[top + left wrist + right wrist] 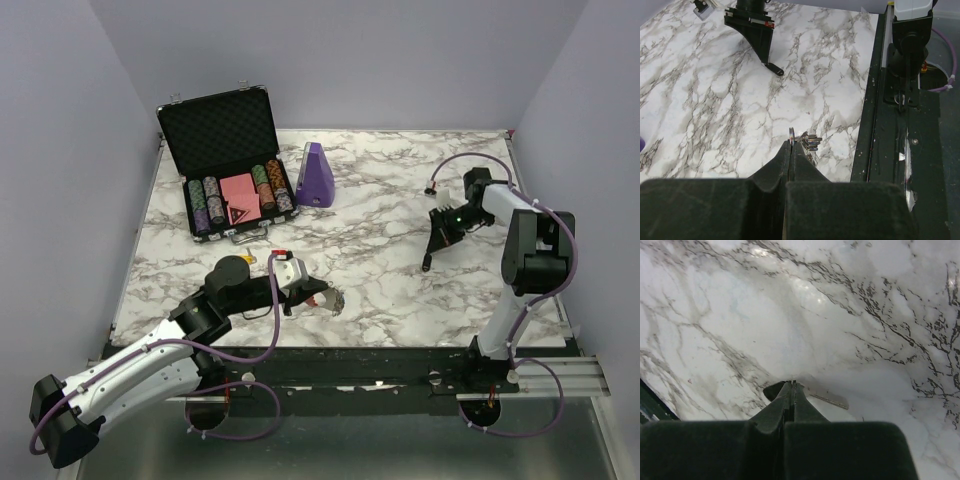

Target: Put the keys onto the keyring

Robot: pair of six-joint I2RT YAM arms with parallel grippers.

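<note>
My left gripper point(791, 145) is shut on the thin silvery ring of the keyring point(791, 133), well above the table near its front edge. A stack of silvery loops and metal pieces point(811, 142) hangs beside the tips. In the top view the left gripper point(322, 297) shows a red bit and a grey loop point(335, 300) at its tips. My right gripper point(793, 385) is shut on a slim key with a black head point(772, 389) and a silvery blade point(829, 398). It holds the key low over the marble at the right point(431, 255). The tagged keys are not clearly visible.
An open black case point(225, 120) with poker chips and a red card stands at the back left. A purple wedge-shaped object point(316, 175) stands next to it. The black rail point(875, 125) runs along the table's front edge, close to the left gripper.
</note>
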